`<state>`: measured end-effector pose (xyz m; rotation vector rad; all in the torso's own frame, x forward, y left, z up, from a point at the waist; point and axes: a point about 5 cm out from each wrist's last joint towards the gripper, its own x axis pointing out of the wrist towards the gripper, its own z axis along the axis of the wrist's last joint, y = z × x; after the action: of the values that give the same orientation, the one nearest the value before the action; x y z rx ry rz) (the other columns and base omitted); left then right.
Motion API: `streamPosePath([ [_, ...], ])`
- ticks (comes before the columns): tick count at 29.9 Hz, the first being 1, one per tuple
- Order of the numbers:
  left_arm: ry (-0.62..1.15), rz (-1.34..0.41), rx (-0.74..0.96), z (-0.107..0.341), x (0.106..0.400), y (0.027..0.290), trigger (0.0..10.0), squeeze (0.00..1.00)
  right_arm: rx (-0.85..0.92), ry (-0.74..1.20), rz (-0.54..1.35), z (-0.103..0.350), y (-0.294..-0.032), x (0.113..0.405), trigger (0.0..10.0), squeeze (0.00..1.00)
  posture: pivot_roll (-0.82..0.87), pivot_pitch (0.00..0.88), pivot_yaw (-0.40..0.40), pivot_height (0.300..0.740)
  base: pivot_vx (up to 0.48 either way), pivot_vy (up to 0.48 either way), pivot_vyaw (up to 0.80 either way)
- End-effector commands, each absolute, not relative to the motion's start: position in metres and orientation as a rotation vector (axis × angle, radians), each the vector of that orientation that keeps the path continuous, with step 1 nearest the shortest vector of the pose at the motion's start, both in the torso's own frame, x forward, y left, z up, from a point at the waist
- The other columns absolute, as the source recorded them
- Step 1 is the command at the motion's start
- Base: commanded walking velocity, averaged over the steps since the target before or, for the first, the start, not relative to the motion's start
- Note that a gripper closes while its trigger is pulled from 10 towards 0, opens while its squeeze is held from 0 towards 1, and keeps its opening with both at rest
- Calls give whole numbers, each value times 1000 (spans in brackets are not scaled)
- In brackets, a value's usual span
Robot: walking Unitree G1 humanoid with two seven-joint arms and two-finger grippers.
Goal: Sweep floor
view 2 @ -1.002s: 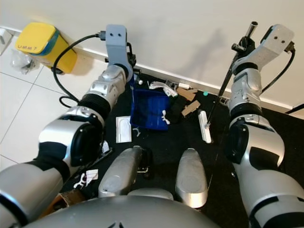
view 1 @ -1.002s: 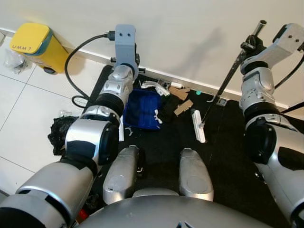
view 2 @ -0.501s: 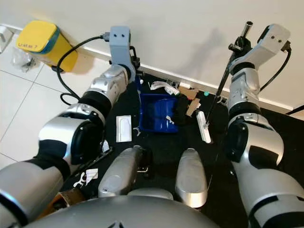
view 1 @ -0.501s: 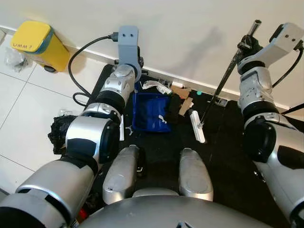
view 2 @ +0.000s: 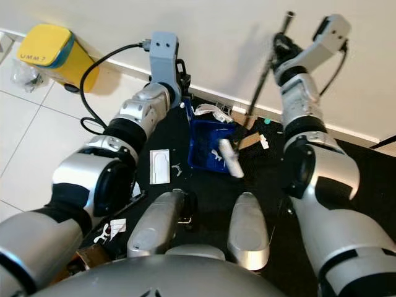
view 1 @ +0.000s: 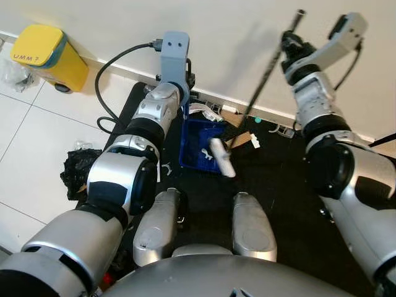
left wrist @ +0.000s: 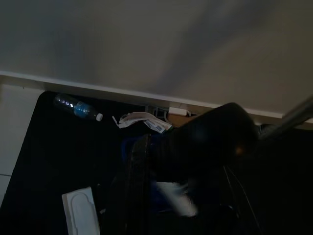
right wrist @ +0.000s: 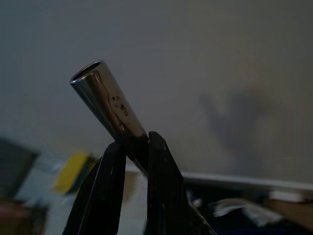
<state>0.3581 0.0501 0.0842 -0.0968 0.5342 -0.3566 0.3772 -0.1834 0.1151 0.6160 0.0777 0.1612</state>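
While the white broom head [view 1: 221,157] sits blurred at the near right lip of the blue dustpan [view 1: 199,143], the stroke likely wants a low, steady pull so scraps land inside. Black mat [view 1: 278,185], matte, underfoot. Left gripper [view 2: 180,73] at the pan's far edge; finger state unclear. Cardboard bits [view 1: 240,140] lie right of the pan. Farther right, right gripper [right wrist: 131,161] clamps the smooth steel broom handle [right wrist: 108,107].

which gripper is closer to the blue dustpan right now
Left. The left gripper is at the back edge of the blue dustpan, by the wall. The right gripper is up high, shut on the broom handle, away from the pan.
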Motion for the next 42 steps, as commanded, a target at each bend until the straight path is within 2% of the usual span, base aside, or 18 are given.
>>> streamPosePath([
  [1,705,-570,-290,56,315,-13,10000,0,664,92,222,113,-171,377,10000,0,20,122,61,740,0,0,0],
  [5,713,-546,-295,53,315,-9,10000,0,577,80,300,113,-169,374,10000,0,0,120,60,740,0,0,0],
  [9,715,-538,-296,53,315,-8,10000,0,515,47,300,117,-175,374,10000,0,-8,119,61,740,0,0,0],
  [11,715,-530,-296,53,315,-8,10000,0,407,-28,252,130,-190,376,10000,0,-21,119,63,740,0,0,0],
  [12,715,-530,-296,53,315,-8,10000,0,407,-28,252,130,-190,376,10000,0,-21,119,63,740,0,0,0],
  [13,714,-524,-293,53,316,-7,10000,0,298,-130,197,149,-209,375,10000,0,-33,120,66,740,0,0,0],
  [19,714,-519,-285,52,316,-7,10000,0,203,-232,137,170,-230,366,10000,0,-42,121,68,740,0,0,0],
  [24,718,-512,-272,51,315,-5,10000,0,122,-200,30,167,-255,354,10000,0,-57,127,79,740,0,0,0],
  [28,720,-506,-269,50,316,-2,10000,0,90,-172,-25,158,-265,350,10000,0,-56,130,85,740,0,0,0],
  [38,697,-488,-274,51,321,8,10000,0,80,-173,-101,145,-266,350,10000,0,-8,175,116,740,0,0,0],
  [40,707,-478,-271,46,319,19,10000,0,83,-8,-164,116,-259,351,10000,0,40,207,123,740,0,0,0],
  [42,713,-471,-270,44,318,22,10000,0,75,37,-169,108,-256,350,10000,0,54,213,123,740,0,0,0],
])
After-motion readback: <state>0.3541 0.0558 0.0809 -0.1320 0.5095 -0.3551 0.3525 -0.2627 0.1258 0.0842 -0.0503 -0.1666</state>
